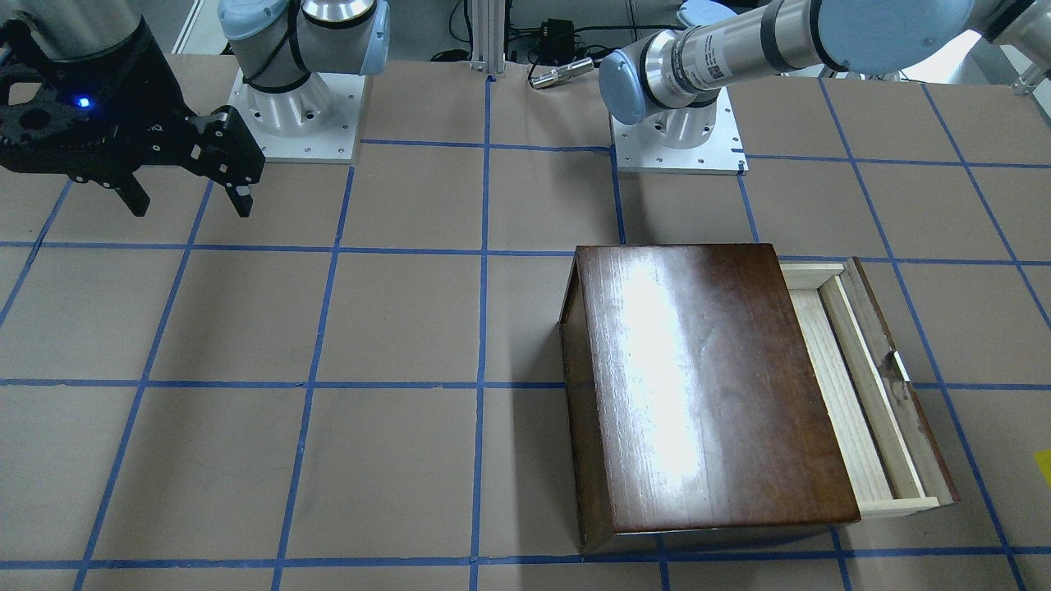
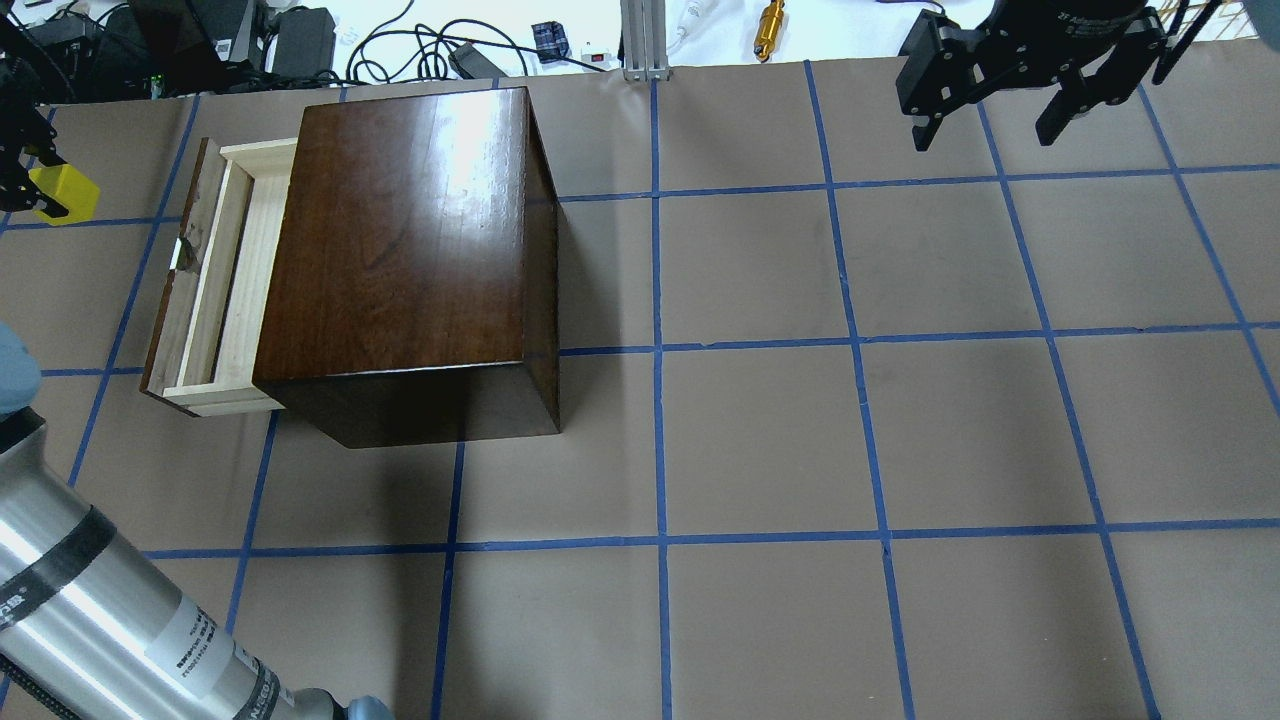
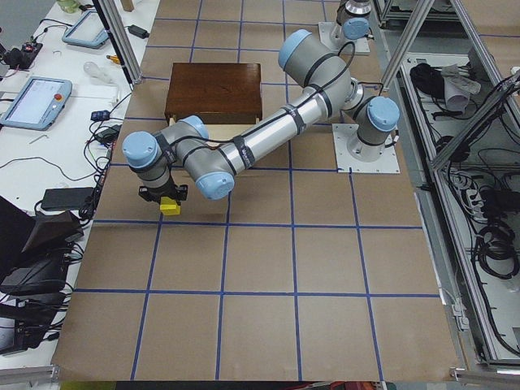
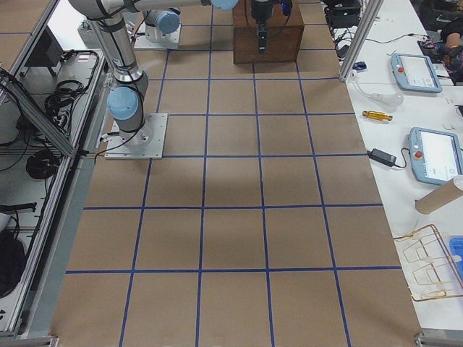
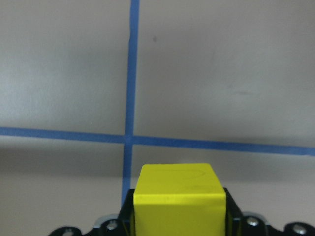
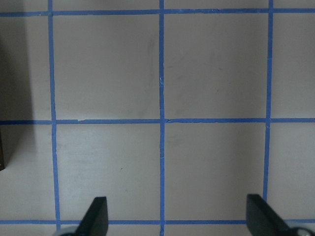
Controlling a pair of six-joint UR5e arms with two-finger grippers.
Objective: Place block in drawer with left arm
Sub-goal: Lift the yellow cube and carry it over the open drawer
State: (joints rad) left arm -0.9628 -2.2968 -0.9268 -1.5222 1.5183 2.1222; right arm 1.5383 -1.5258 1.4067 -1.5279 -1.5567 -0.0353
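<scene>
The small yellow block [image 2: 65,193] is clamped in my left gripper [image 2: 35,185] at the overhead view's left edge, held above the table just outside the drawer's front panel. The left wrist view shows the block [image 5: 179,201] between the black jaws, over a blue tape cross. It also shows in the exterior left view [image 3: 169,208] under the gripper [image 3: 165,197]. The drawer [image 2: 225,270] is pulled partly out of the dark-brown box [image 2: 400,240], and its pale-wood tray [image 1: 850,394] is empty. My right gripper [image 2: 990,125] hangs open and empty, far from the box.
The brown paper table [image 2: 800,430] carries a blue tape grid. The two arm bases [image 1: 296,107] stand at the robot's side. Cables and a brass tool [image 2: 770,18] lie beyond the far edge. My left forearm [image 2: 90,610] crosses the near left corner.
</scene>
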